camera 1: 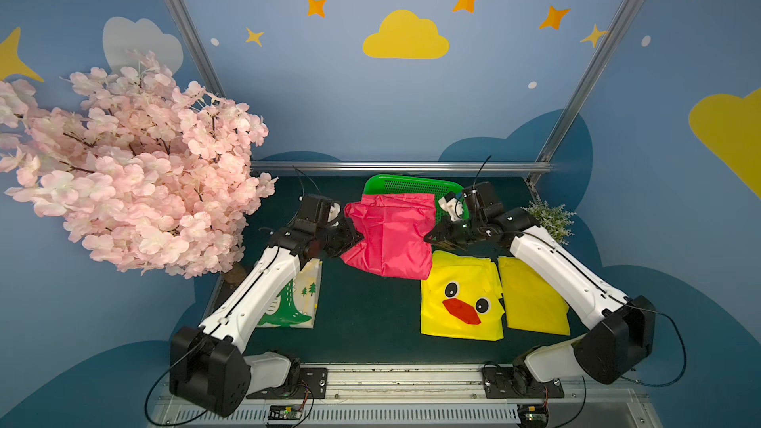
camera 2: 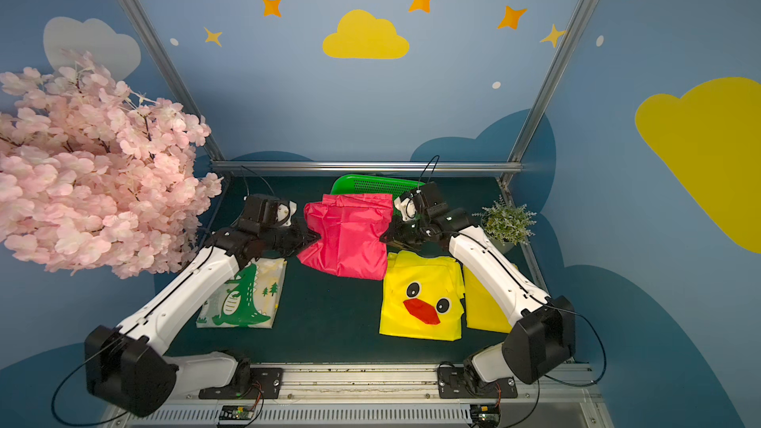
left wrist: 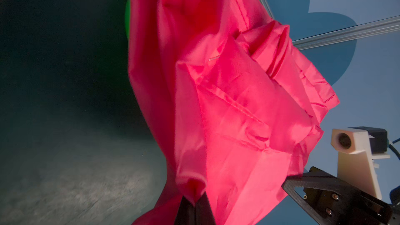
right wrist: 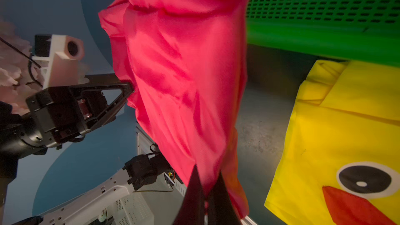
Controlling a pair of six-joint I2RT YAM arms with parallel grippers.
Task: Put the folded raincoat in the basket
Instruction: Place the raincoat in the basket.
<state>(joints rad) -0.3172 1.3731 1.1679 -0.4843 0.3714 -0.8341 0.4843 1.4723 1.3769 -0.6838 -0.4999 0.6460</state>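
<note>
Pink raincoat (camera 1: 389, 236) slung clear of the surface between both arms, in front of the green basket (camera 1: 405, 185), not yet inside. Judged thin, light, limp and slick; folds sagging. Best gripped at opposite side edges: left claw (camera 1: 357, 239) clenched on one edge, right claw (camera 1: 428, 237) clenched on the other. Blue painted walls close round. Blossom tree (camera 1: 123, 183) crowding the left. Dark matte worktop (camera 1: 370, 314) carrying duck raincoat (camera 1: 461, 298), plain yellow raincoat (camera 1: 531, 302), dinosaur-print raincoat (camera 1: 302, 302), small plant (camera 1: 549, 216).
</note>
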